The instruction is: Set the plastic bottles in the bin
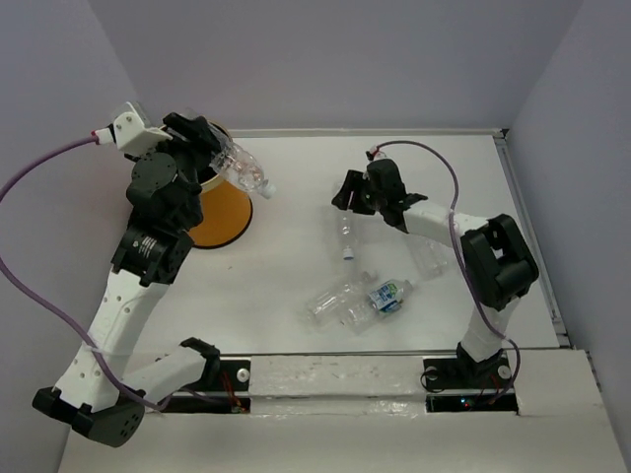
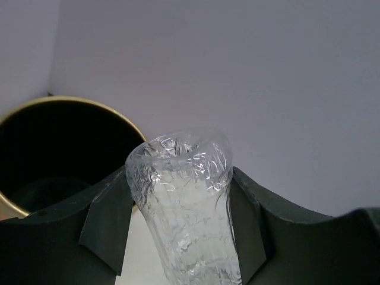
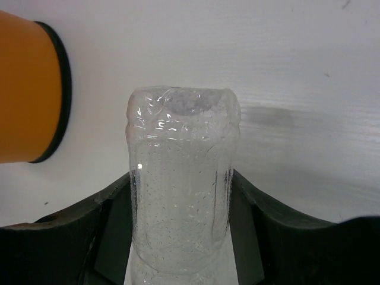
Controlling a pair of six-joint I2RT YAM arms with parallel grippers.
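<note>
**Top view.** Left gripper (image 1: 219,153) is seen clamped on a clear bottle (image 1: 246,175), raised at far left of the table (image 1: 296,187). Bottle's long axis runs approx. 10-to-4 o'clock, cap end toward 4. Bin (image 1: 225,212) lies close by at 7 o'clock of this bottle, largely hidden under the left arm. Left arm is by far the nearer to the bin. Right gripper (image 1: 353,202) is mid-table w/ a second bottle (image 1: 345,232) at its 6 o'clock, axis 12-to-6, cap toward 6.

Count: 1 bin. Bottles 5 certain, poss. 6:
- 1 at each gripper
- a third bottle (image 1: 431,258) under the right forearm
- a labelled bottle (image 1: 387,295)
- a clear heap (image 1: 330,302) touching it, 1 or 2, not separable

**Left wrist view.** Clear bottle (image 2: 178,202) is pinched between the fingers (image 2: 107,231), base end away from camera. Bin (image 2: 89,105) mouth is at 9 o'clock of the bottle, beside it, not beneath. Judged: a shift toward 9 is needed before release.

**Right wrist view.** Second bottle (image 3: 181,178) is gripped between the fingers (image 3: 252,237), base end toward 12. Bin (image 3: 27,89) is at 10 o'clock, well apart. Whether this bottle is lifted off the table cannot be told.
</note>
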